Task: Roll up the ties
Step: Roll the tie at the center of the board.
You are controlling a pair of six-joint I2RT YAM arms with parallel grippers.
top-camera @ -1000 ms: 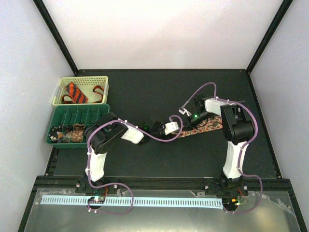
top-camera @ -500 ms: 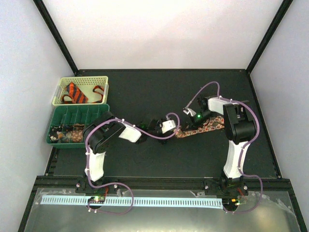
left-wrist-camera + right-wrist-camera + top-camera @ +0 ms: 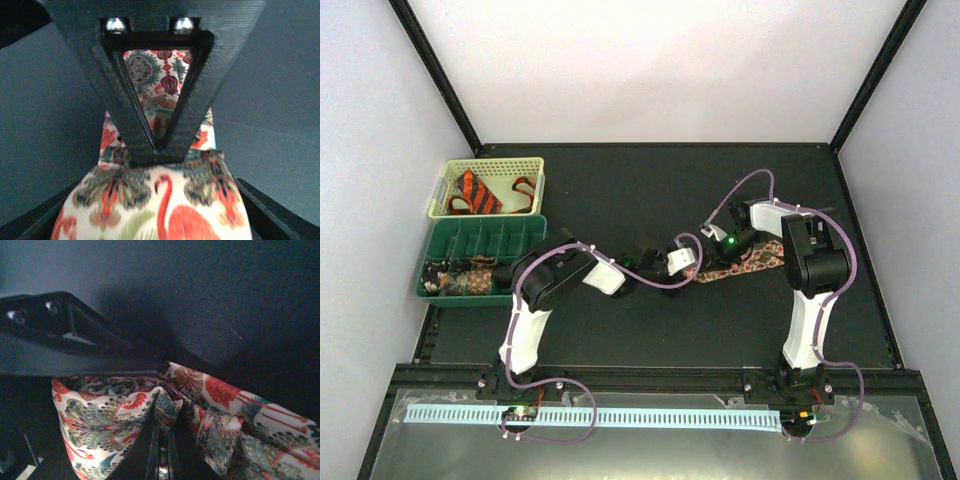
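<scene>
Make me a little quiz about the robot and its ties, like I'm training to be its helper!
1. True or false: the orange striped tie lies in the yellow basket.
2. Which jaws are shut on the patterned tie on the table? A) left jaws B) right jaws C) both
3. Fill in: the pink bird printed on that tie is a ____.
Key: 1 true; 2 C; 3 flamingo.
</scene>
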